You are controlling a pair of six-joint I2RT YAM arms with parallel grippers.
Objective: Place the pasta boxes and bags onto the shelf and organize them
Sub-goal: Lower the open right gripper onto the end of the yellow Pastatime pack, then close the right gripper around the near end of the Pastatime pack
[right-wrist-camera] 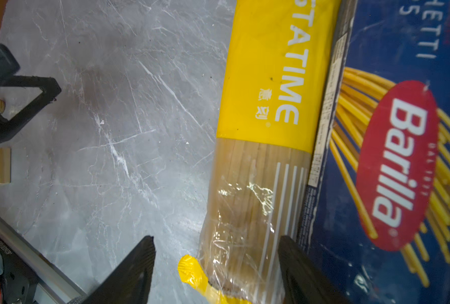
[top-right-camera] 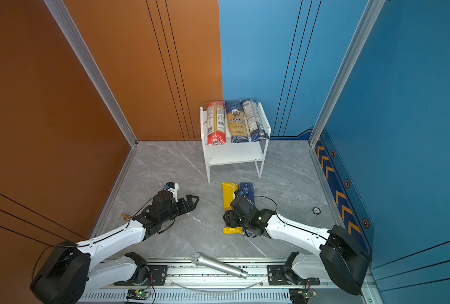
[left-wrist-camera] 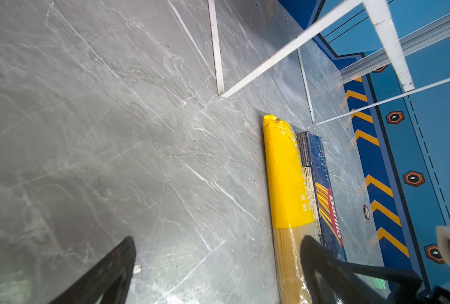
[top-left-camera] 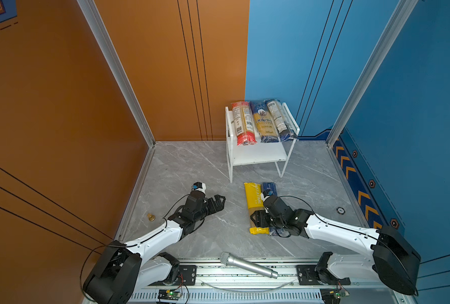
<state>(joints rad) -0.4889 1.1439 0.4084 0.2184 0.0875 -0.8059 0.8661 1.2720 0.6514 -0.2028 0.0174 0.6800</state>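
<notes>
Grey marble-look tabletop (top-left-camera: 192, 163), orange wall (top-left-camera: 61, 105), blue wall (top-left-camera: 284, 52); white two-tier shelf (top-left-camera: 260, 155) at back edge; yellow spaghetti bag (top-left-camera: 253, 197) against blue Barilla box (right-wrist-camera: 392, 158) mid-table, right gripper (right-wrist-camera: 214, 244) spread astride the bag, not clamped, left gripper (top-left-camera: 220, 202) gaping, empty.

Three packs (top-left-camera: 264, 123) on shelf (top-left-camera: 260, 155) top board; Pastatime bag (top-left-camera: 253, 196) left of Barilla box (top-left-camera: 270, 187), touching, before shelf.

Cannot see the middle of the yellow bag (top-left-camera: 253, 197) in both top views; covered by the right gripper (top-left-camera: 257, 219). Cannot see most of the blue Barilla box (top-left-camera: 269, 187) beside the yellow bag; likewise covered. Cannot confirm finger contact with the yellow bag. Cannot read fine print on three packs (top-left-camera: 265, 123) well beyond the yellow bag.
</notes>
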